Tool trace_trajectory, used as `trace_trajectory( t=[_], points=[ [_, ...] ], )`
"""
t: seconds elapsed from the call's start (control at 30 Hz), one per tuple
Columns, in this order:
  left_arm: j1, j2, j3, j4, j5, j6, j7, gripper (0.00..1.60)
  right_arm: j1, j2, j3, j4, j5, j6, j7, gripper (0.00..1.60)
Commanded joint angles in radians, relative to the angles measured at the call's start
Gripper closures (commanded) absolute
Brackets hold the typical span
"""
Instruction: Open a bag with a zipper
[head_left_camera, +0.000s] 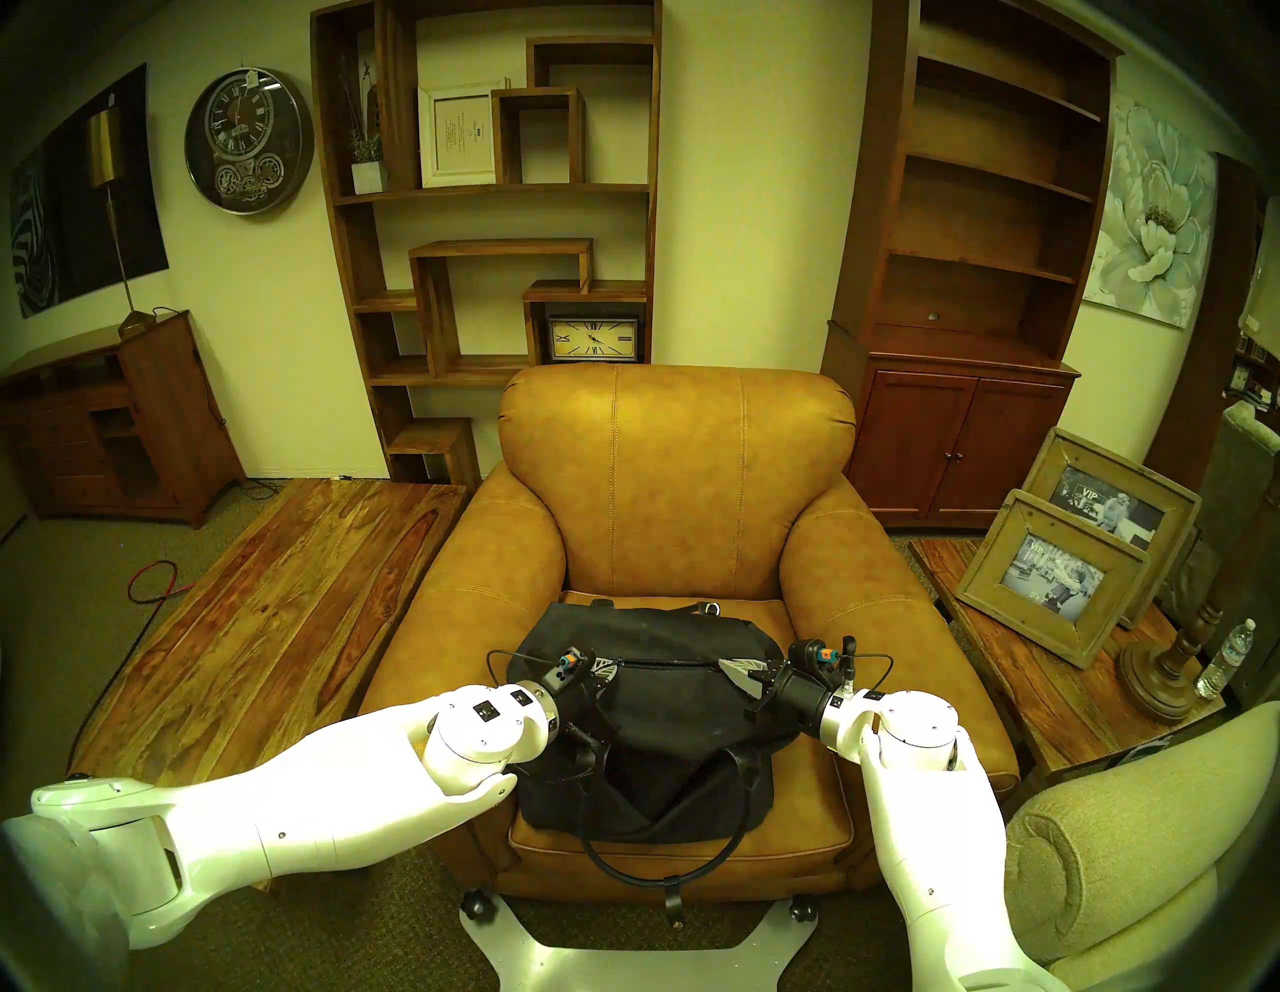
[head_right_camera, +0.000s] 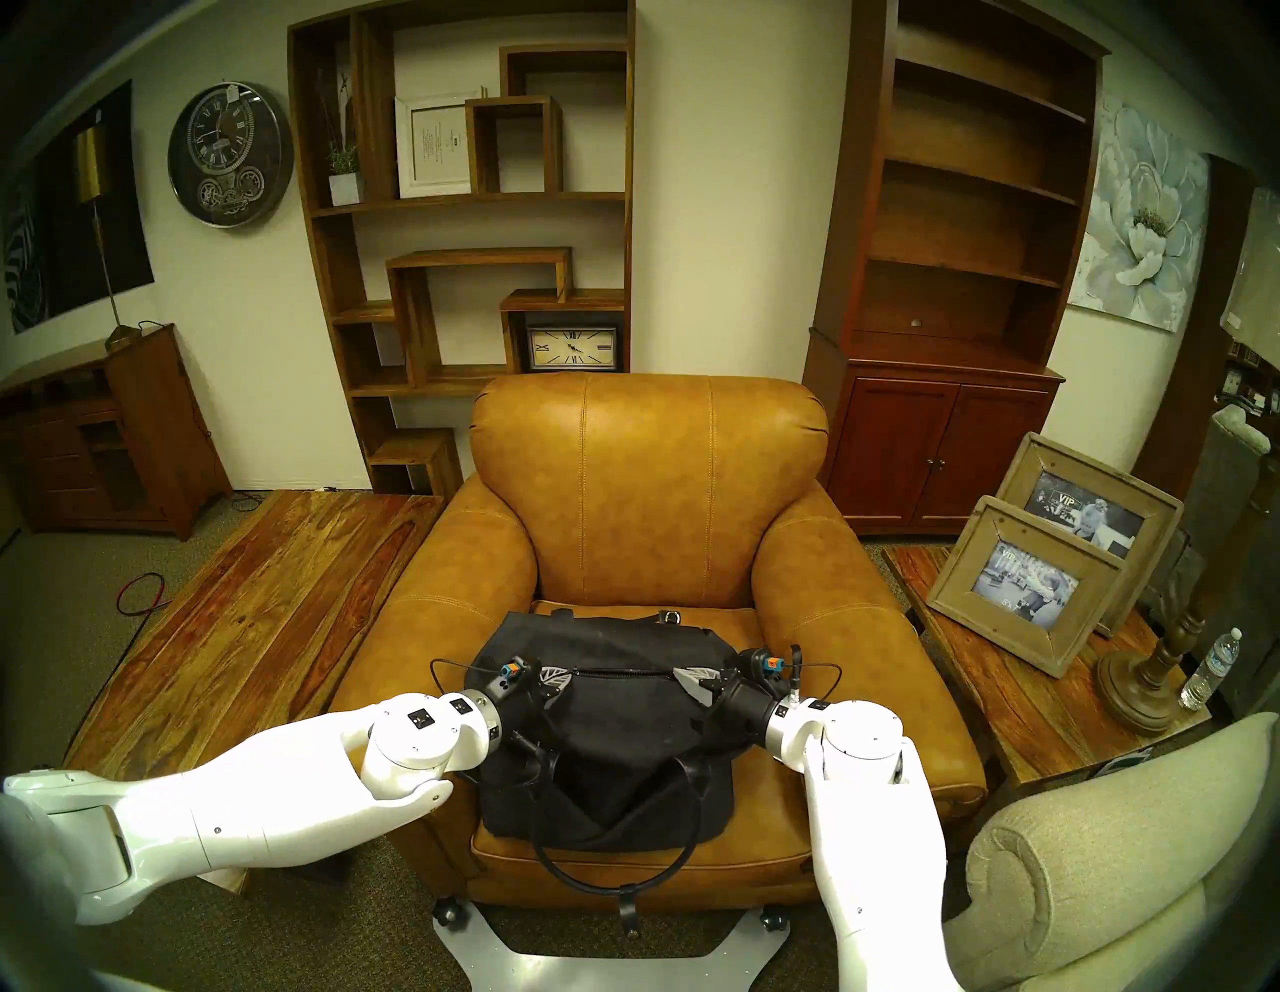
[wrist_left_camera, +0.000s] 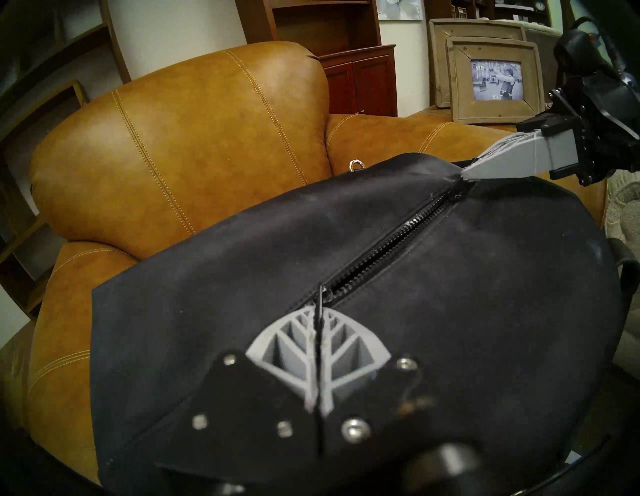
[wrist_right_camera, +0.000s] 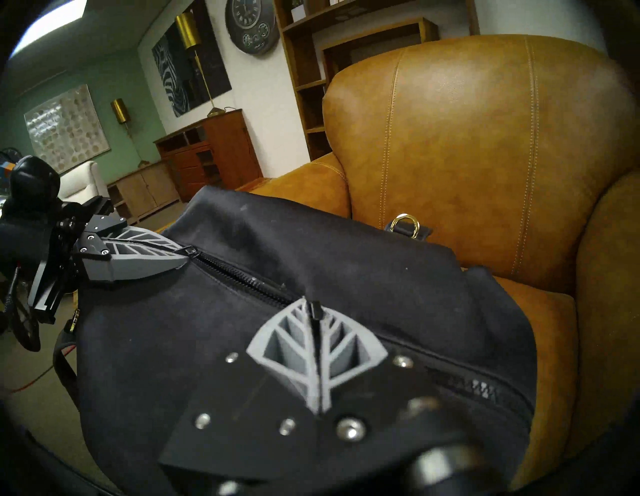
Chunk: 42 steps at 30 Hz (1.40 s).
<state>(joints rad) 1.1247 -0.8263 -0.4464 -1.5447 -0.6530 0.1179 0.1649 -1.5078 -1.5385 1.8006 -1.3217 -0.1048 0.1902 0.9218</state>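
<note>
A black fabric bag (head_left_camera: 658, 727) lies on the seat of a tan leather armchair (head_left_camera: 679, 471). Its zipper (head_left_camera: 665, 663) runs left to right along the top, and the stretch between my grippers looks closed. At the zipper's left end my left gripper (head_left_camera: 613, 668) is shut on the thin pull tab (wrist_left_camera: 321, 296), which stands between its grey fingertips (wrist_left_camera: 341, 334). At the right end my right gripper (head_left_camera: 724, 666) is shut on a small black bit of the bag (wrist_right_camera: 313, 308). Behind it, more zipper (wrist_right_camera: 485, 391) continues.
The bag's looped handle (head_left_camera: 665, 866) hangs over the seat's front edge. A metal ring (head_left_camera: 710, 608) sits at the bag's back. A long wooden table (head_left_camera: 277, 589) stands left. On the right are picture frames (head_left_camera: 1053, 582), a water bottle (head_left_camera: 1226, 658) and a beige sofa arm (head_left_camera: 1143, 831).
</note>
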Motion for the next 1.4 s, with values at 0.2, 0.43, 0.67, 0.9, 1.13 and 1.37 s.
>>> trace_trajectory(
  t=[0.2,0.43,0.67,0.9,1.13,1.37],
  points=[
    [0.003,0.118,-0.050,-0.017,-0.047,-0.015,-0.008,1.60,0.011,-0.004,0.114,0.011,0.072,0.008,-0.027,1.60],
    [-0.025,0.173,-0.085,-0.030,-0.134,0.012,-0.086,1.60,0.023,0.000,0.154,0.030,0.103,0.024,-0.017,1.60],
    [-0.063,0.219,-0.124,-0.024,-0.231,0.075,-0.210,1.60,0.036,0.017,0.174,0.045,0.110,0.044,-0.010,1.60],
    [-0.091,0.230,-0.150,0.052,-0.326,0.150,-0.336,1.60,0.054,0.032,0.171,0.074,0.091,0.068,-0.019,1.60],
    [-0.112,0.208,-0.152,0.166,-0.370,0.193,-0.443,1.60,0.089,0.058,0.173,0.115,0.071,0.085,-0.039,1.60],
    [-0.137,0.189,-0.142,0.243,-0.365,0.208,-0.508,1.60,0.126,0.082,0.173,0.158,0.040,0.098,-0.056,1.60]
  ],
)
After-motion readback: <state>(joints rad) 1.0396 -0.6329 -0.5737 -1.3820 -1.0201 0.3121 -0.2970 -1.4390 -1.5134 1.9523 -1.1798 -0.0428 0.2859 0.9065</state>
